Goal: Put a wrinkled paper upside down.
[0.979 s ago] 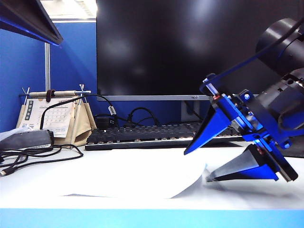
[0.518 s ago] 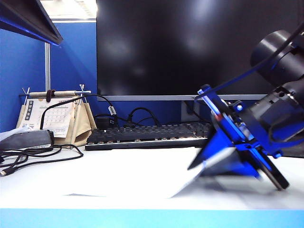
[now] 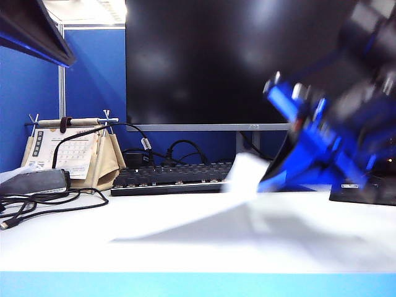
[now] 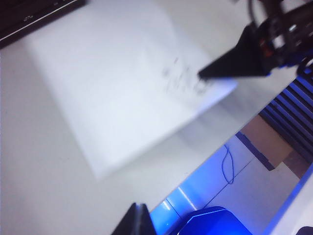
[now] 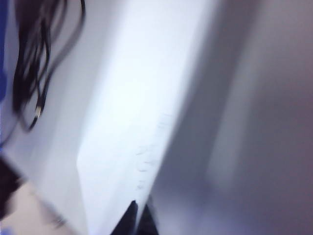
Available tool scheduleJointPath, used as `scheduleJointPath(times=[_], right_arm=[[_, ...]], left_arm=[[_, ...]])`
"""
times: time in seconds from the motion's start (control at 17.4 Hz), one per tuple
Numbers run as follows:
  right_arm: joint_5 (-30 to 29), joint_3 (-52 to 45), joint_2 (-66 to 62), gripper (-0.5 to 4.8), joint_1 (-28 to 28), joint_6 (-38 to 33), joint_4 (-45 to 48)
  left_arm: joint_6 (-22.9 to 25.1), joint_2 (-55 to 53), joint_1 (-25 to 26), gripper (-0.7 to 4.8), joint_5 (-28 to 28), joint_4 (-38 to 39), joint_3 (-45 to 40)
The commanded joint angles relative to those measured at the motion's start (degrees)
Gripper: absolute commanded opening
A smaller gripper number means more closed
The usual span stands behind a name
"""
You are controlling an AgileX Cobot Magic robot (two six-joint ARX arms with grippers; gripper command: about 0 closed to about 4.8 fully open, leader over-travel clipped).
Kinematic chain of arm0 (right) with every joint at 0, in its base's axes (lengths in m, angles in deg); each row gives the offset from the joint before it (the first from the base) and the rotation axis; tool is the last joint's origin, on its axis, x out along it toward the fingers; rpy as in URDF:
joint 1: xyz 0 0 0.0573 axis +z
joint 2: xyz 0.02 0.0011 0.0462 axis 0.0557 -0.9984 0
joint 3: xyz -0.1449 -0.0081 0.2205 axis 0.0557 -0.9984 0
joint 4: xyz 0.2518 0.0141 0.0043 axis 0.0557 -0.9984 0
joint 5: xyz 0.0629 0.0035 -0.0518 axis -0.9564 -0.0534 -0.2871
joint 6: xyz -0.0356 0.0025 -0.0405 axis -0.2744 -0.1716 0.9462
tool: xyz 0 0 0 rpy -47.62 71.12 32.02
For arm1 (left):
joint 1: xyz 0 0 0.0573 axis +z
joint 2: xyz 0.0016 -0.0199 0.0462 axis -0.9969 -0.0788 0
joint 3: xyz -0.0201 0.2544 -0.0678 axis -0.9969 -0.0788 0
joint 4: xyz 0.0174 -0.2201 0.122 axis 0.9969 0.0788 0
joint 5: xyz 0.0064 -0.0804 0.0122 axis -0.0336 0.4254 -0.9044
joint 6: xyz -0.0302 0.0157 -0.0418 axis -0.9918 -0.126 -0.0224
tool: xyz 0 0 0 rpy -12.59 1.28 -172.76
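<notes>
The wrinkled paper (image 3: 198, 224) is a large white sheet on the white table in front of the keyboard. Its right corner (image 3: 245, 174) is lifted off the table, and faint print shows near that corner (image 4: 183, 81). My right gripper (image 3: 265, 183) is shut on that corner and shows blurred at the right of the exterior view. In the right wrist view its dark fingers (image 5: 138, 211) pinch the paper's edge (image 5: 146, 107). My left gripper (image 4: 139, 216) is shut and holds nothing, hovering near the table's front edge, apart from the paper (image 4: 117, 88).
A black keyboard (image 3: 173, 176) and a large dark monitor (image 3: 247, 62) stand behind the paper. A desk calendar on a beige stand (image 3: 68, 151), a black device (image 3: 31, 182) and loose cables (image 3: 43, 203) fill the back left. A black block (image 3: 365, 192) sits at the right.
My right gripper has closed on the paper's right corner and lifted it up and back toward the monitor. The sheet's right side has risen off the table.
</notes>
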State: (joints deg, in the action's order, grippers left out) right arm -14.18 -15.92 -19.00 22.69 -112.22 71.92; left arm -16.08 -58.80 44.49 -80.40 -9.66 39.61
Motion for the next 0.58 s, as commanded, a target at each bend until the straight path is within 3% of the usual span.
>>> scheduleJointPath(times=[0.06, 0.23, 0.58], right_arm=[[9.35, 4.92, 7.78, -0.06, -0.07, 12.22, -16.50], [20.44, 20.46, 11.65, -0.05, 0.02, 28.94, -44.33], [35.71, 41.05, 11.56, -0.06, 0.11, 41.51, -68.41]], left_arm=[[-0.02, 0.15, 0.00, 0.09, 0.33, -0.42, 0.31], [0.00, 0.13, 0.00, 0.09, 0.31, -0.42, 0.31], [0.02, 0.15, 0.00, 0.09, 0.31, -0.39, 0.31]])
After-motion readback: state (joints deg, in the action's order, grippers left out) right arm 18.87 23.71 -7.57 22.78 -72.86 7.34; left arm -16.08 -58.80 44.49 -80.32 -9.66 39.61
